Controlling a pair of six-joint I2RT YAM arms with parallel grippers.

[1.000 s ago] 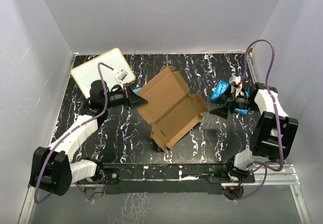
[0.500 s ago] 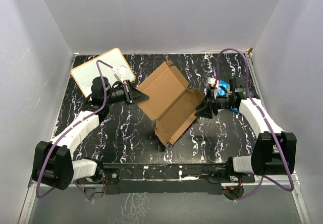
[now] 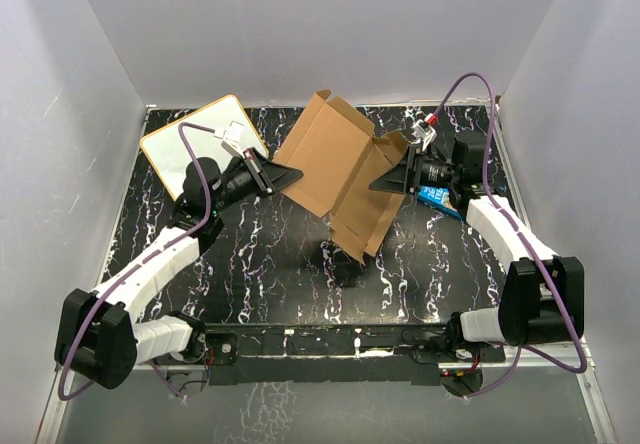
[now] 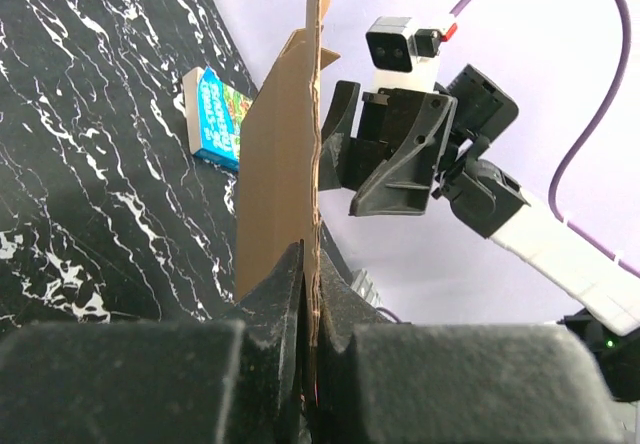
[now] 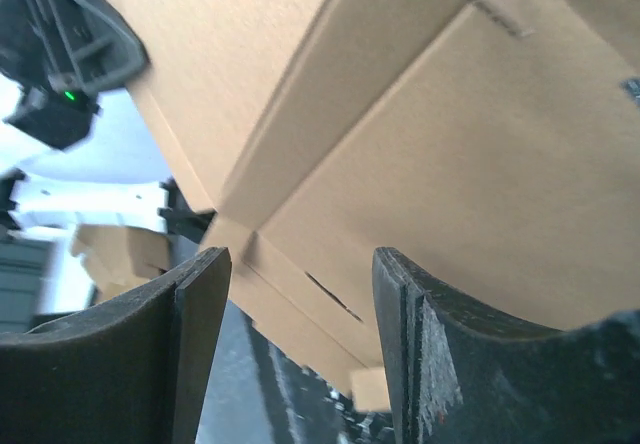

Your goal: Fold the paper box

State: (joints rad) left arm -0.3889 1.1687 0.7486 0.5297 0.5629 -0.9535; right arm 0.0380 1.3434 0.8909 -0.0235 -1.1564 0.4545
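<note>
- The cardboard box blank (image 3: pixel 340 164) is hanging in the air above the middle of the black marbled surface (image 3: pixel 250 264), not touching it. It is tilted, with its far end higher than its near end.
- Its panels and flaps are standing partly unfolded. A crease is running down the middle, and a small slot is showing near one flap in the right wrist view.
- The left pincer (image 3: pixel 292 174) is clamping shut on the left edge of the cardboard box blank. In the left wrist view the sheet is showing edge-on, rising straight up from between the two pressed fingers.
- The right pincer (image 5: pixel 300 259) is sitting at the right side of the cardboard box blank with its fingers spread well apart, so it is open. Brown cardboard is filling the view beyond its tips. Whether either finger is touching the sheet cannot be told.
- A blue printed box (image 4: pixel 218 116) is lying flat on the surface at the far right. In the top view the right arm is covering most of it.
- A white board (image 3: pixel 185 144) with an orange rim is lying flat at the far left corner of the surface, with the left arm reaching past its near right corner.
</note>
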